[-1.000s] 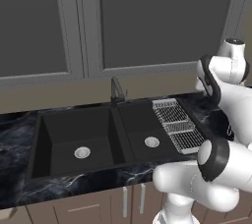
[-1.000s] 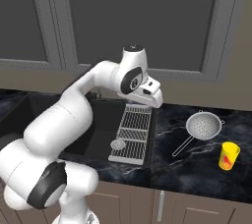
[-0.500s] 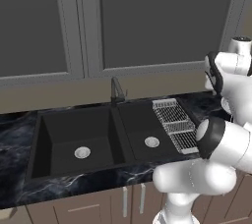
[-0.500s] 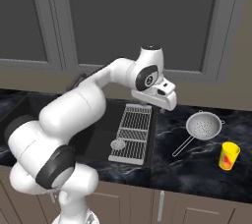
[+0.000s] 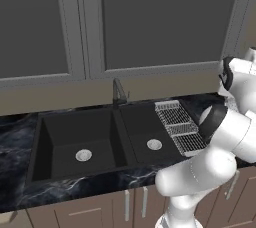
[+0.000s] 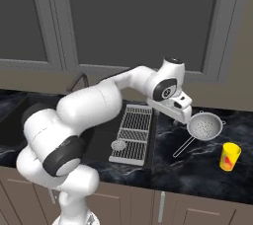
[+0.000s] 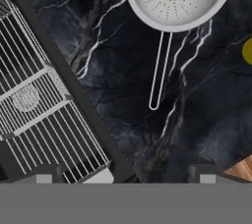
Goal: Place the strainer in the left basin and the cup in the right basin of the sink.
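**Silver strainer awaiting pickup beside the sink**

Silvery mesh strainer (image 6: 205, 124) lies on the black marbled countertop (image 6: 197, 169), right of the wire drying rack (image 6: 132, 132), its handle pointing toward the counter edge. The yellow cup (image 6: 230, 156) stands apart, further right. The gripper (image 6: 182, 114) hovers above the counter between rack and strainer, jaws spread wide and empty, probably positioned to descend on the handle. Left basin (image 5: 80, 142) and right basin (image 5: 150, 134) hold nothing yet.

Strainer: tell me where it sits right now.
In the right base view the strainer lies on the black countertop, between the drying rack and the yellow cup.
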{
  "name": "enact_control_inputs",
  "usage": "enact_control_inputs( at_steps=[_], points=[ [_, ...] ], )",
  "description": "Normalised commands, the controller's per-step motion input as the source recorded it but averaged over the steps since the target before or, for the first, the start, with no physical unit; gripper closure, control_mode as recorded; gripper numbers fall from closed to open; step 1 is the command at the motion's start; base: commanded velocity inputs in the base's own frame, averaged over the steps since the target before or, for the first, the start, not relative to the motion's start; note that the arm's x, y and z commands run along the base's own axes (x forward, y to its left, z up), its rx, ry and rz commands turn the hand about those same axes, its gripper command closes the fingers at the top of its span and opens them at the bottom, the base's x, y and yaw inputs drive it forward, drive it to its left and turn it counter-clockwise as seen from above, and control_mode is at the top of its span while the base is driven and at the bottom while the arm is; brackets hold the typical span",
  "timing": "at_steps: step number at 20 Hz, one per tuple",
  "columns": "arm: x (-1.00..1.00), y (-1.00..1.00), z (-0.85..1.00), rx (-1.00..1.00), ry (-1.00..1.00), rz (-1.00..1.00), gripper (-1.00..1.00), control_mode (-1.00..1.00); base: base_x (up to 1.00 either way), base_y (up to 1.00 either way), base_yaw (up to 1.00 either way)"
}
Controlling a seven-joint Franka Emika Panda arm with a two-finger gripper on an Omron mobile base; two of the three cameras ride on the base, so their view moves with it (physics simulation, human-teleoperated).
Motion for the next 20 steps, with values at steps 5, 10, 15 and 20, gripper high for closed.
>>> enact_control_inputs(
  at_steps=[5, 10, 15, 20],
  points=[
    [0.16, -0.35, -0.29, 0.00, 0.00, -0.03, -1.00, -1.00, 0.00, 0.00, 0.00],
    [0.18, -0.25, -0.31, 0.00, 0.00, -0.02, -1.00, -1.00, 0.00, 0.00, 0.00],
    [0.17, -0.16, -0.26, 0.00, 0.00, -0.03, -1.00, -1.00, 0.00, 0.00, 0.00],
    [0.17, -0.15, -0.26, 0.00, 0.00, -0.01, -1.00, -1.00, 0.00, 0.00, 0.00]
  ],
)
